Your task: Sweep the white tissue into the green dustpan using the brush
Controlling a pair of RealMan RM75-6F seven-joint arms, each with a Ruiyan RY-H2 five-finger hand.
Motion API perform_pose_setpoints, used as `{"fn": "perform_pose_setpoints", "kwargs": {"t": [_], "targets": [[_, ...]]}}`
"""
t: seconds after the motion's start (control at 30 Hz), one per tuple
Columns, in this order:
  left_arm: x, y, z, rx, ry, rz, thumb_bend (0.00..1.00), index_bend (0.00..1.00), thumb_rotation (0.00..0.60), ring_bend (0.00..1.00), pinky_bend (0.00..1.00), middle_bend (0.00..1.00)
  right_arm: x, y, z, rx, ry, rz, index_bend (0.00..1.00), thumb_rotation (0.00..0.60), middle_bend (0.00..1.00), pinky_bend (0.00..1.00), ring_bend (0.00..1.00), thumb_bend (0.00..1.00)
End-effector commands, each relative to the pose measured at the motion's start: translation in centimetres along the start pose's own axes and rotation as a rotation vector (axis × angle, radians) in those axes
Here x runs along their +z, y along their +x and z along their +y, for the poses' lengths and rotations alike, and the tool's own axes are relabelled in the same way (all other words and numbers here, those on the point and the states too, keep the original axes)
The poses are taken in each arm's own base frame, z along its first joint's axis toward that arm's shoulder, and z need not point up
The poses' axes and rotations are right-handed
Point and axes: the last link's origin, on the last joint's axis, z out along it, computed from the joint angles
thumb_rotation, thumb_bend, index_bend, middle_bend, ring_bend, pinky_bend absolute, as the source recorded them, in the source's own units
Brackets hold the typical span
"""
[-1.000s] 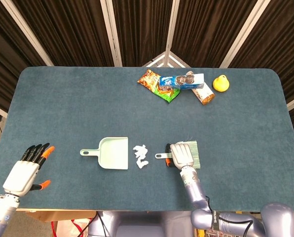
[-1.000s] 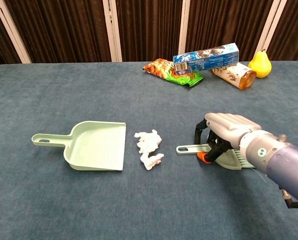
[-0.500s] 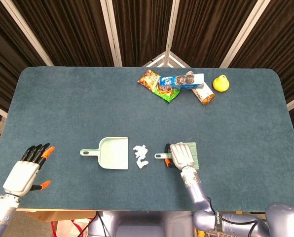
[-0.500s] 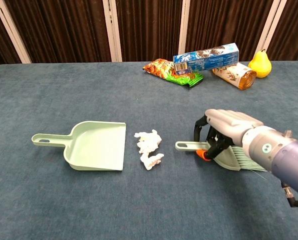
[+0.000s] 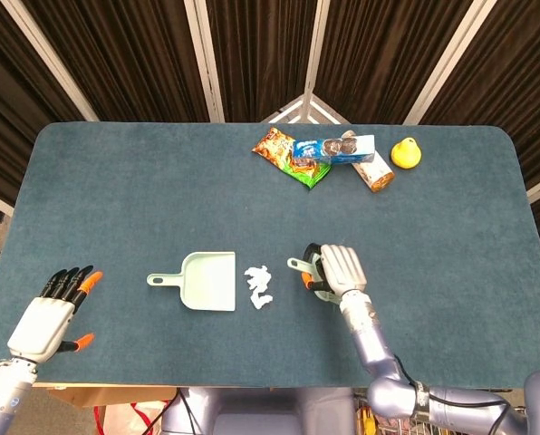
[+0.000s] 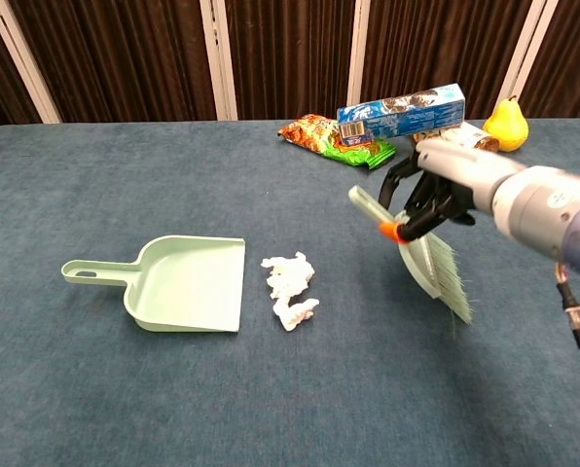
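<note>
Your right hand [image 6: 444, 190] grips the pale green hand brush [image 6: 424, 255], fingers wrapped round its handle. The chest view shows the brush clear of the blue felt-covered table [image 6: 271, 389], tilted, with its bristles hanging down to the right; from the head view your right hand [image 5: 335, 269] hides most of the brush, so only the handle tip pokes out on the left. Your left hand [image 5: 51, 306] appears only in the head view, at the table's near left edge, fingers spread and holding nothing.

The crumpled white tissue [image 6: 289, 288] lies on the table between the brush and the light green plastic dustpan [image 6: 178, 282], just beside the pan's open lip. The dustpan holds nothing. At the far edge sit an orange snack bag [image 6: 334, 131], a blue biscuit box [image 6: 402, 109] and a yellow pear [image 6: 505, 124].
</note>
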Motion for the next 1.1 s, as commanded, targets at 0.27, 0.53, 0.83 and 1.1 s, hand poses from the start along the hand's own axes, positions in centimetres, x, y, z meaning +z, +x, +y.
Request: {"fn": "perform_pose_setpoints", "kwargs": {"t": [0.27, 0.53, 0.83, 1.1], "targets": [[0.9, 0.4, 0.9, 0.036, -0.02, -0.001, 0.0, 0.0, 0.6, 0.0, 0.0, 0.0, -0.4, 3.7, -0.7, 0.033, 0.033, 0.078, 0.86, 0.6, 0.9, 0.9, 0.98, 0.55], [4.9, 2.1, 3.5, 0.102, -0.055, 0.012, 0.0, 0.05, 0.6, 0.24, 0.22, 0.21, -0.5, 4.9, -0.4, 0.035, 0.028, 0.089, 0.86, 0.6, 0.9, 0.9, 0.98, 0.55], [11.6, 3.2, 7.6, 0.207, -0.022, 0.049, 0.21, 0.37, 0.6, 0.95, 0.9, 0.97, -0.6, 5.4, 0.1, 0.03, 0.019, 0.085, 0.86, 0.6, 0.9, 0.9, 0.98, 0.55], [14.5, 1.2, 10.2, 0.167, 0.102, -0.096, 0.29, 0.47, 0.6, 1.0, 1.0, 1.0, -0.6, 6.1, 0.5, 0.023, 0.012, 0.093, 0.86, 0.6, 0.9, 0.9, 0.98, 0.55]]}}
